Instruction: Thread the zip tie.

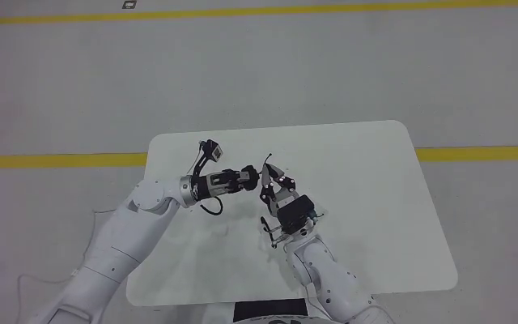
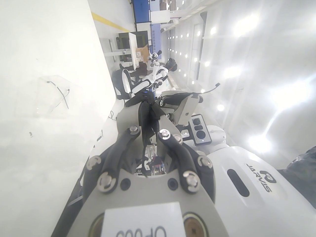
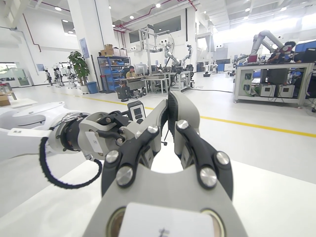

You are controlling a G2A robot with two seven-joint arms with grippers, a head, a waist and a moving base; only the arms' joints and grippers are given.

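Note:
Both grippers meet over the middle of the white table [image 1: 364, 202], fingertips almost touching. My right gripper [image 1: 269, 172] [image 3: 169, 96] is shut on a thin black zip tie [image 3: 166, 134]. One end of the tie pokes up past the fingertips [image 1: 268, 160], and a small head hangs below them. My left gripper [image 1: 251, 175] [image 2: 147, 102] comes in from the side, shut, with a thin black strand of the zip tie [image 2: 145, 149] running back between its fingers. The left arm's wrist [image 3: 74, 136] lies just beside the right gripper's fingers.
A clear plastic tray [image 2: 47, 99] sits on the table below the grippers, with two spare zip ties [image 2: 63, 94] crossed in it. A black cable [image 3: 56, 181] loops under the left wrist. The table's far half is bare.

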